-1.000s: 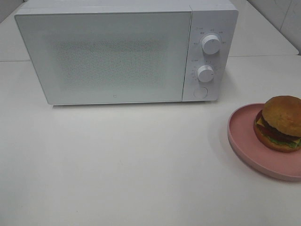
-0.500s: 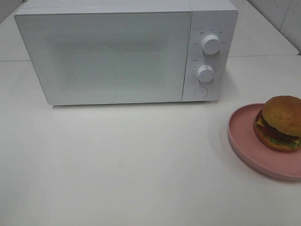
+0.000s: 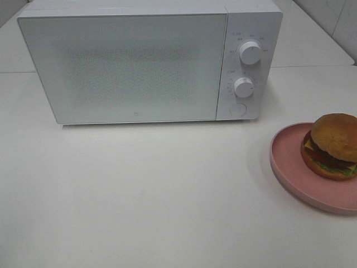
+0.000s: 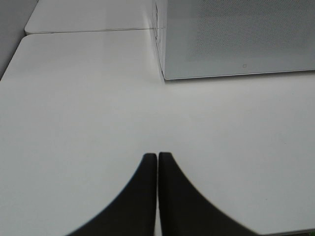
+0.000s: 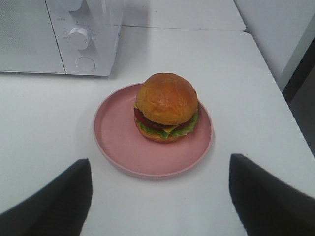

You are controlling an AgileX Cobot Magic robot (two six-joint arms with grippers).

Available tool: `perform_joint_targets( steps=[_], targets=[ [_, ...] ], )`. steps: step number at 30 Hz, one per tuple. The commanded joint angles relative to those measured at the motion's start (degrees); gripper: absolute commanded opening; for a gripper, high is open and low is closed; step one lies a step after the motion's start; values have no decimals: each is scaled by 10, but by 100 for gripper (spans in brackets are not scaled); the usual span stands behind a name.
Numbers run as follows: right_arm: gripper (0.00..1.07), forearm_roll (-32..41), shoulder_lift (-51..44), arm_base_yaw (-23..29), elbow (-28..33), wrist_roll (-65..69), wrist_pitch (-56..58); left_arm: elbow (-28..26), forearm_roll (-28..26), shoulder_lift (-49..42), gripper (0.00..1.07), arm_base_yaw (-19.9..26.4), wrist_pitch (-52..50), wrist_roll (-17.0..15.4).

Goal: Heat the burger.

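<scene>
Burger (image 5: 166,105): on my pink plate (image 5: 118,142), table right of the microwave (image 3: 139,61), door shut
Handling: likely soft, stacked layers may slide; I'd grip the bun's sides low
Textures: glossy domed bun, smooth round plate
Right gripper (image 5: 160,196): jaws wide, empty, well above the table
Left gripper (image 4: 157,160): fingers pressed together, empty

There was one burger (image 3: 333,145), one pink plate (image 3: 290,167), one white microwave (image 3: 134,67) with two knobs (image 3: 249,53).
</scene>
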Motion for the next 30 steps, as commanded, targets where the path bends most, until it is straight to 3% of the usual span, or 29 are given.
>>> perform_joint_targets(
  steps=[1, 30],
  targets=[
    [70, 1, -17, -3, -1, -2, -4, 1, -5, -7, 0, 2, -6, -2],
    [70, 1, -17, -3, -1, -2, -4, 1, -5, -13, 0, 2, -6, -2]
  ],
)
